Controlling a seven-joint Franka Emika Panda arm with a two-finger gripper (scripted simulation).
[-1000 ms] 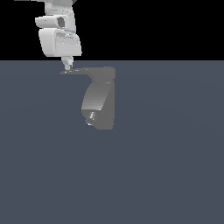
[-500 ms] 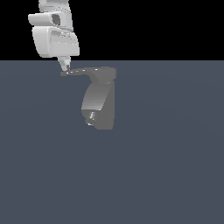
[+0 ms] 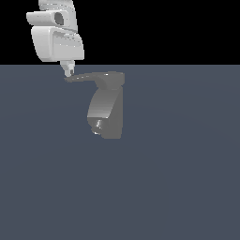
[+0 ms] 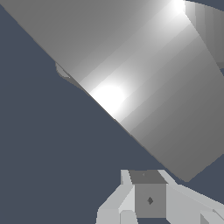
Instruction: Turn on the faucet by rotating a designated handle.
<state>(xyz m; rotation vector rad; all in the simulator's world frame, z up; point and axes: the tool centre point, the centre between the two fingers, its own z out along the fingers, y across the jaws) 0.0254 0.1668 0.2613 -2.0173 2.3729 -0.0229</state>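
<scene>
The grey faucet (image 3: 107, 111) stands on the dark floor, its small shiny spout tip low on its front. The thin dark handle (image 3: 91, 77) sticks out from its top toward the exterior view's left. My white gripper (image 3: 68, 71) hangs above the handle's pointed end, with its narrow fingertips down against that tip. The fingers look pressed together with nothing between them. In the wrist view, a broad grey surface that I take for the handle (image 4: 144, 78) fills much of the picture, just beyond my gripper (image 4: 148, 199).
A flat dark blue-grey floor (image 3: 178, 187) spreads all around the faucet. Above its far edge there is only black background.
My gripper has shifted a little toward the exterior view's left over the last second. The handle and faucet look almost unchanged.
</scene>
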